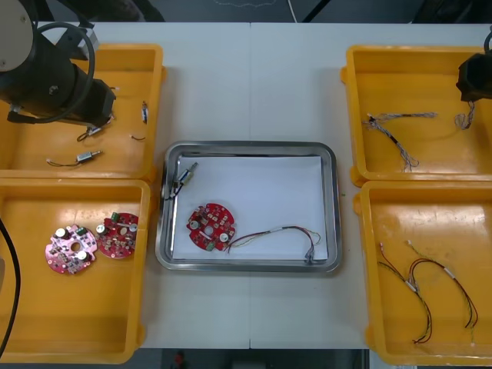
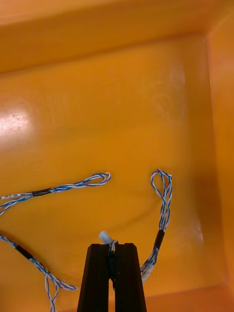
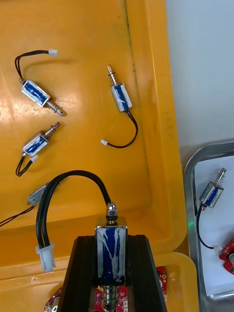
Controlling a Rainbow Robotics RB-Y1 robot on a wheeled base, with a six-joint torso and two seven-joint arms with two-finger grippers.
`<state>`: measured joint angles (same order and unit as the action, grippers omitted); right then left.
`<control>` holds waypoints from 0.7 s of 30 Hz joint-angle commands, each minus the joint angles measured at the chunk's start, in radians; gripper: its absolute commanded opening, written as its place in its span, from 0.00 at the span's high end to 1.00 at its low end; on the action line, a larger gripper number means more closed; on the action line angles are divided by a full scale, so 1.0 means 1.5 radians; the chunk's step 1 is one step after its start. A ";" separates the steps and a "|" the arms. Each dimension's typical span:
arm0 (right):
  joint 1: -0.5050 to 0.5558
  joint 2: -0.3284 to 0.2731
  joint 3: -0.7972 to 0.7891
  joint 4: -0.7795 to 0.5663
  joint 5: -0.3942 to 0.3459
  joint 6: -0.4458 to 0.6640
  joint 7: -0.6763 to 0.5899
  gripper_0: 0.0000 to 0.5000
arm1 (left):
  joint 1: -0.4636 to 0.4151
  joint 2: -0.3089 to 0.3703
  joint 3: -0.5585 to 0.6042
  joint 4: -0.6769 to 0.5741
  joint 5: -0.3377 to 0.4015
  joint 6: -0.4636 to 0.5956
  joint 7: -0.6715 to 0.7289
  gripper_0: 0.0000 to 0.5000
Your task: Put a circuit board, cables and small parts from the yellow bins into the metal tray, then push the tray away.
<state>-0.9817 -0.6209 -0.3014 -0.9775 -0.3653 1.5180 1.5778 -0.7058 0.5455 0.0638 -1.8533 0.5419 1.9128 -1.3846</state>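
The metal tray (image 1: 330, 201), white inside, holds a round red circuit board (image 1: 211, 227), a red and yellow cable (image 1: 280, 234) and a small metal part (image 1: 184, 178). My left gripper (image 3: 111, 246) hangs over the far left yellow bin (image 1: 157, 84), shut on another small metal part (image 3: 111, 243) that trails a looped black cable. Over the far right yellow bin (image 1: 354, 84), my right gripper (image 2: 111, 253) is shut on one end of a twisted blue and white cable (image 2: 163, 204). The rest of that cable hangs from the gripper.
Several small metal parts (image 3: 35, 93) lie loose in the far left bin. Two circuit boards (image 1: 71, 248) sit in the near left bin. More blue and white cable (image 1: 392, 127) lies in the far right bin. Black and red and yellow cables (image 1: 423, 284) are in the near right bin.
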 commanded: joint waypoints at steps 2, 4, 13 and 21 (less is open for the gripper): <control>0.015 0.023 -0.026 -0.026 -0.006 -0.032 -0.086 1.00 | 0.007 -0.005 0.022 -0.025 0.000 0.005 0.062 1.00; 0.015 0.030 -0.025 -0.026 -0.003 -0.036 -0.110 1.00 | 0.007 -0.004 0.024 -0.026 0.004 0.005 0.060 1.00; 0.038 0.047 -0.018 -0.026 0.003 -0.057 -0.190 1.00 | 0.007 -0.004 0.029 -0.030 0.015 0.005 0.062 1.00; 0.048 0.051 -0.013 -0.026 0.002 -0.070 -0.192 0.62 | 0.007 -0.002 0.037 -0.028 0.016 0.005 0.062 1.00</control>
<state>-0.9187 -0.5518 -0.3140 -0.9776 -0.3653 1.4308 1.3168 -0.7057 0.5455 0.0876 -1.8564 0.5568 1.9128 -1.3844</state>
